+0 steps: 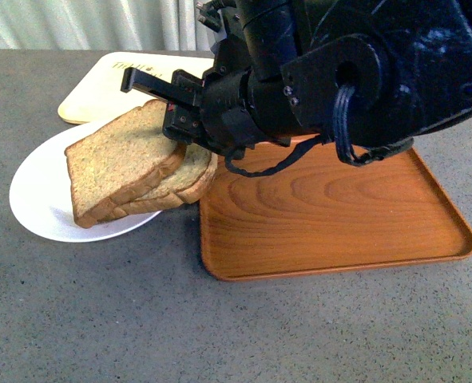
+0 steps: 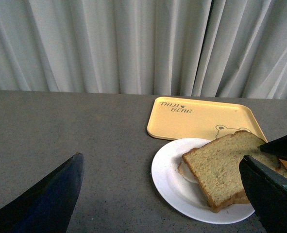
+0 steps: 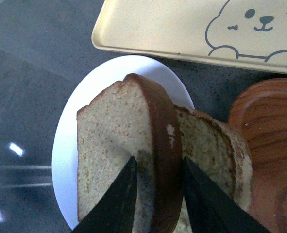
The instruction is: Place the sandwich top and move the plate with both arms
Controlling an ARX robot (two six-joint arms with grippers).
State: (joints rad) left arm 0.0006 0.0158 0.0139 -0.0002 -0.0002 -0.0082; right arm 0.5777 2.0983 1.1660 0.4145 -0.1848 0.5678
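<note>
My right hand (image 3: 158, 165) clamps the sandwich top (image 1: 120, 159) by its crust. It slopes down-left onto the other slice (image 1: 194, 171) on the plate (image 1: 36, 199), centre-left. My left hand (image 2: 161, 162) is spread, empty.

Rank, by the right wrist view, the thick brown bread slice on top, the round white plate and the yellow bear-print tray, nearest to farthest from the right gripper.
1. The thick brown bread slice: clamped between the fingers of the right gripper, tilted.
2. The round white plate: directly beneath the slice.
3. The yellow bear-print tray: beyond the plate's far rim.
</note>
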